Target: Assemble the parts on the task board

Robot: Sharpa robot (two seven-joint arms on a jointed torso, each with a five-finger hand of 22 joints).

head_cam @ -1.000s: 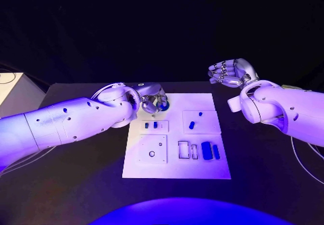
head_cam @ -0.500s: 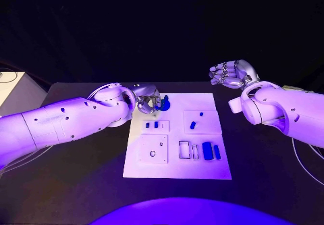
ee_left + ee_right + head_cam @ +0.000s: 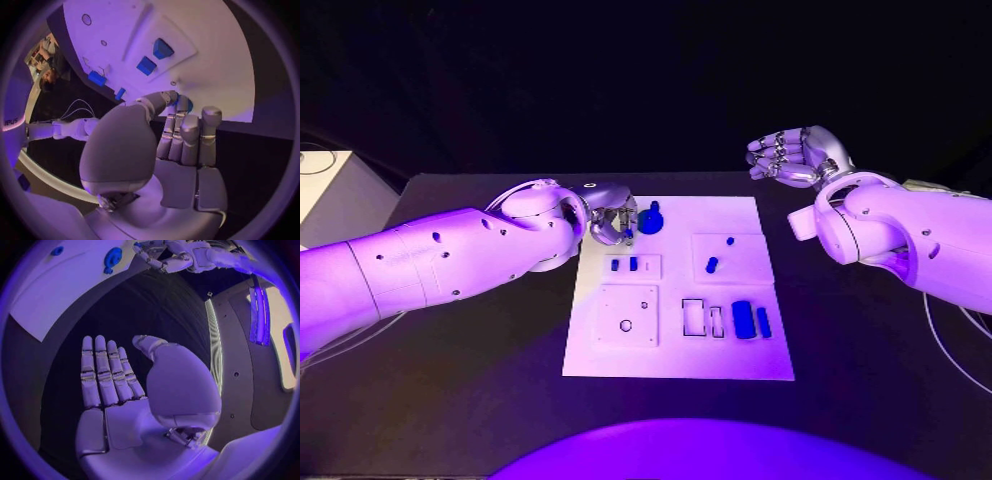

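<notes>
The white task board (image 3: 678,360) lies mid-table. My left hand (image 3: 610,222) is over its far left corner. There its thumb and a fingertip seem to pinch a small blue bit, beside a round blue part with a stem (image 3: 651,219). The same round blue part (image 3: 183,104) peeks out past the thumb in the left wrist view, and the right wrist view has this part (image 3: 112,258) beside the left hand (image 3: 164,255). Two small blue pieces (image 3: 623,265) stand in one plate and two more in the plate next to it. Two longer blue pieces (image 3: 751,321) lie by empty slots. My right hand (image 3: 793,156) hangs raised beyond the board's far right corner, holding nothing.
A square plate with a small hole (image 3: 626,318) sits on the board's near left. A white box (image 3: 329,195) stands off the table's left edge. Black table (image 3: 473,400) surrounds the board.
My left hand has drawn back to the left and turned, so the round blue part now shows beside its fingers instead of under them. The right hand has stayed put.
</notes>
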